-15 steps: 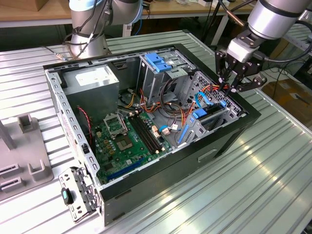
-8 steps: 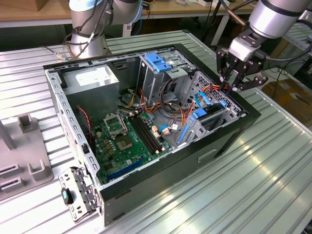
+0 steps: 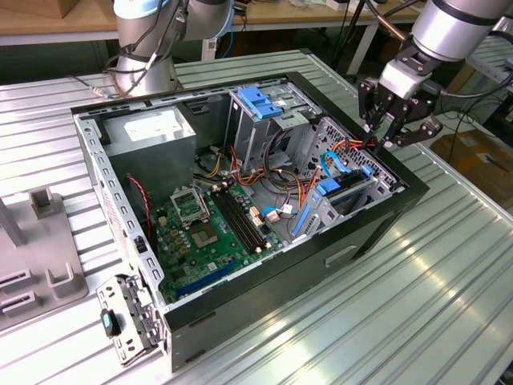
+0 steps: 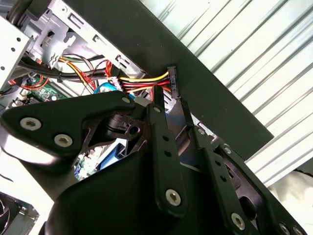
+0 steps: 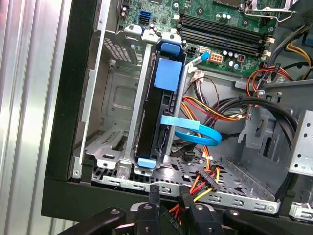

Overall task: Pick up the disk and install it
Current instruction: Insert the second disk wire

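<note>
In the exterior view, the gripper point(image 3: 383, 138) hangs at the upper right of the frame, over the far edge of the open computer case point(image 3: 385, 228). The disk point(image 3: 343, 195) sits upright in its bay just below it, right of the green motherboard point(image 3: 204, 233).

In the second wrist view, the fingers point(image 4: 161, 105) are nearly closed around a black power plug point(image 4: 170, 81) with red and yellow wires.

In the first wrist view, the disk point(image 5: 159, 115) stands in the metal bay point(image 5: 115, 122) at the middle, with a blue cable point(image 5: 195, 134) beside it.
</note>
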Action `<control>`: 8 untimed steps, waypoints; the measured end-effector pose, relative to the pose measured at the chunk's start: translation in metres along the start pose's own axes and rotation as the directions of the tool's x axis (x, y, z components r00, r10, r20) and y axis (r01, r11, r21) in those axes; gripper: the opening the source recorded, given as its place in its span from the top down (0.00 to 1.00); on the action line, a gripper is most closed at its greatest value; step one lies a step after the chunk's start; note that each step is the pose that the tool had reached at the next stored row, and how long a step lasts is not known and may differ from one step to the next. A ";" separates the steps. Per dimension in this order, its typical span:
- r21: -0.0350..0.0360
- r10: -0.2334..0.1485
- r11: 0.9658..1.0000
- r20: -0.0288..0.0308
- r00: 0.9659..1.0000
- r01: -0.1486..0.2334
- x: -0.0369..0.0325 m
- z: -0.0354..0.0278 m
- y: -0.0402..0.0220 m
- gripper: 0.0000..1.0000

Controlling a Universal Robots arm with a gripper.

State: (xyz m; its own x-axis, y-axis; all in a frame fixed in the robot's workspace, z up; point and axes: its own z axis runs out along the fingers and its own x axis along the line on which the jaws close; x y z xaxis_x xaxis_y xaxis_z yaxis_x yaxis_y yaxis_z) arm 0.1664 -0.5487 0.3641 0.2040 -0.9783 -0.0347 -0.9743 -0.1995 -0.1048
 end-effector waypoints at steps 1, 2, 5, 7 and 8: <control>0.000 0.000 1.000 0.000 1.000 0.000 0.0000 0.0000 -0.0001 0.70; 0.000 0.000 1.000 0.000 1.000 0.000 0.0000 0.0000 -0.0001 0.70; 0.000 0.000 1.000 0.000 1.000 0.000 -0.0001 -0.0024 -0.0004 0.70; 0.000 0.000 1.000 0.000 1.000 0.000 -0.0001 -0.0026 -0.0004 0.70; 0.000 -0.002 1.000 0.000 1.000 0.002 -0.0001 -0.0028 -0.0011 0.70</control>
State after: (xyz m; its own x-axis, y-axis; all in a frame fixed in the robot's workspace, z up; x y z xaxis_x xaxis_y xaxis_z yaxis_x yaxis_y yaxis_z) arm 0.1672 -0.5486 0.3670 0.2060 -0.9779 -0.0347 -0.9739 -0.2014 -0.1049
